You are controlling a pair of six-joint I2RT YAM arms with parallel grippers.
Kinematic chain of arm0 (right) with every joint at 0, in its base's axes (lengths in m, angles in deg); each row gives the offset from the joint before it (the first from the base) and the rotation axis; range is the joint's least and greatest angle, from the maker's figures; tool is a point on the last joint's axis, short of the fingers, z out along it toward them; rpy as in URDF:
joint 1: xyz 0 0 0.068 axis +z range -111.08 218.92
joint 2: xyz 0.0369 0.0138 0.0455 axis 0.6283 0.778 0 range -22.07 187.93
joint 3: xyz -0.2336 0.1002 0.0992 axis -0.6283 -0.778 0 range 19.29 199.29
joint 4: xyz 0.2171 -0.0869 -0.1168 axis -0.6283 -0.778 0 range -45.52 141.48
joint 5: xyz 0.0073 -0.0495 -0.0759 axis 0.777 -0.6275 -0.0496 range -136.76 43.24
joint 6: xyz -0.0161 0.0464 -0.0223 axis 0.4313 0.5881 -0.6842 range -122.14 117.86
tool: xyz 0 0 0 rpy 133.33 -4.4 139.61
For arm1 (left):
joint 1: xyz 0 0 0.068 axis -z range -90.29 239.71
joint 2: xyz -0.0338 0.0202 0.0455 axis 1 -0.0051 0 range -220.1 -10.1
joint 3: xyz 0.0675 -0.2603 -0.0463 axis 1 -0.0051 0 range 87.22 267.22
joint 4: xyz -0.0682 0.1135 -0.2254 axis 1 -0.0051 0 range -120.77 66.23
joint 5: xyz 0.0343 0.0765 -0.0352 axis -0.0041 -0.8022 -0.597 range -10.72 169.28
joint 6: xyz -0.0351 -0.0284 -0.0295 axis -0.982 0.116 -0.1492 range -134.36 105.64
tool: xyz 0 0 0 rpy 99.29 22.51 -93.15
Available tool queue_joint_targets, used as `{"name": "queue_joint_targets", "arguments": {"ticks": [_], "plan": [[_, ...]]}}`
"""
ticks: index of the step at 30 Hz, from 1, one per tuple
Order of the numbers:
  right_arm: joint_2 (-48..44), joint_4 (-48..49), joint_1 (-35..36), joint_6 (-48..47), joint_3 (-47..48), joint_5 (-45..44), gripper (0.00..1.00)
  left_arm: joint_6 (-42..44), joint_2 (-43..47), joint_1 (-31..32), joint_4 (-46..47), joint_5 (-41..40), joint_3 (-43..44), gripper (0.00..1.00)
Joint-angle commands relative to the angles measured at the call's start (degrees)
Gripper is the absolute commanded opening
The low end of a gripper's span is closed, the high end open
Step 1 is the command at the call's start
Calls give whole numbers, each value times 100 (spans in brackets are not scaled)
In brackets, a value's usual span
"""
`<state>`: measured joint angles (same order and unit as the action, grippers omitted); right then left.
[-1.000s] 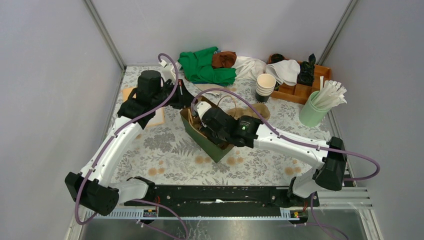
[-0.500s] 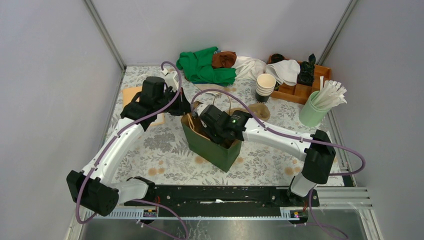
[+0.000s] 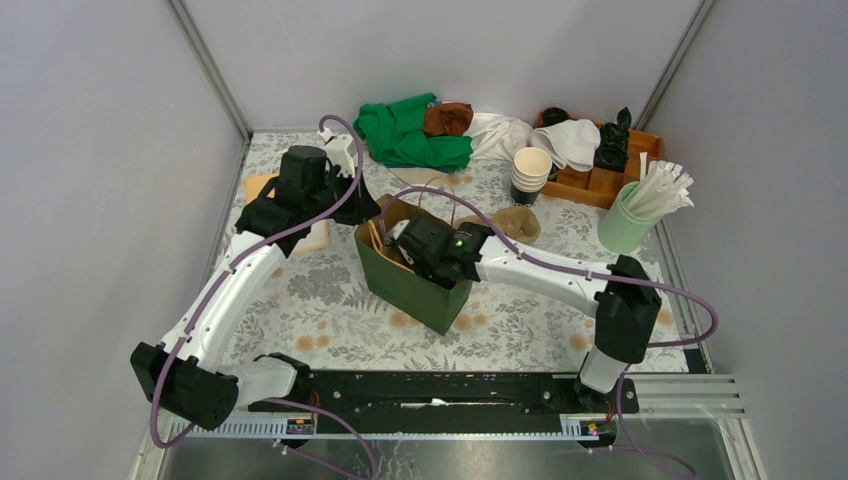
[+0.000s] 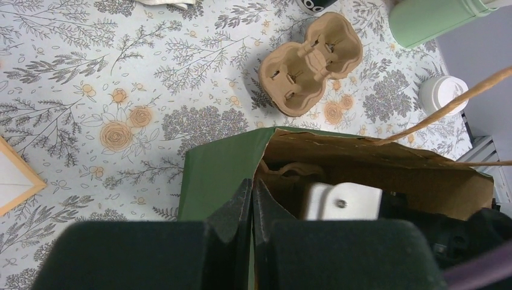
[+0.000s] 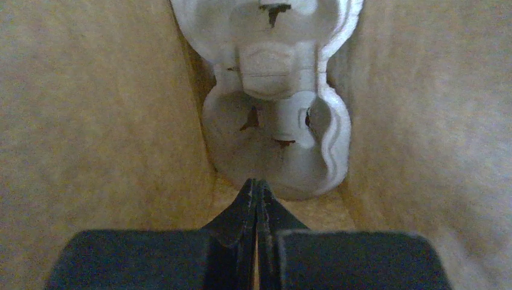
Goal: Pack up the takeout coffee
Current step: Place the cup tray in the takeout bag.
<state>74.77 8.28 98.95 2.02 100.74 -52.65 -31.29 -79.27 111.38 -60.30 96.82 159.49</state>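
A stack of white lids stands on the table far right in the left wrist view; the top view does not show it. A green paper bag point(image 3: 405, 285) stands open mid-table. My left gripper point(image 4: 252, 188) is shut on the bag's near rim point(image 4: 224, 163). My right gripper point(image 5: 256, 184) is shut inside the bag, with nothing visible between the jaws. Its tips are at the near edge of a pale moulded cup carrier point(image 5: 275, 115) lying on the bag's floor. The top view shows the right wrist point(image 3: 432, 248) sunk in the bag's mouth.
A second brown pulp carrier point(image 3: 508, 222) lies behind the bag, also in the left wrist view point(image 4: 311, 63). A stack of lidless cups point(image 3: 530, 172), a green tumbler of straws point(image 3: 630, 218), a wooden organiser point(image 3: 610, 165) and cloths point(image 3: 415, 135) sit at the back.
The bag has shifted left and stands more upright. My right gripper has gone further into it. My left gripper keeps hold of the rim.
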Motion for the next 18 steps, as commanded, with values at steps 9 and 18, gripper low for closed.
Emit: {"name": "queue_joint_targets", "arguments": {"ticks": [9, 18], "plan": [[745, -144, -119, -162, 254, 63, 0, 303, 119, 20, 125, -32, 61, 5], [888, -81, -207, -223, 240, -166, 0, 383, 179, 64, 122, 12, -64, 5]]}}
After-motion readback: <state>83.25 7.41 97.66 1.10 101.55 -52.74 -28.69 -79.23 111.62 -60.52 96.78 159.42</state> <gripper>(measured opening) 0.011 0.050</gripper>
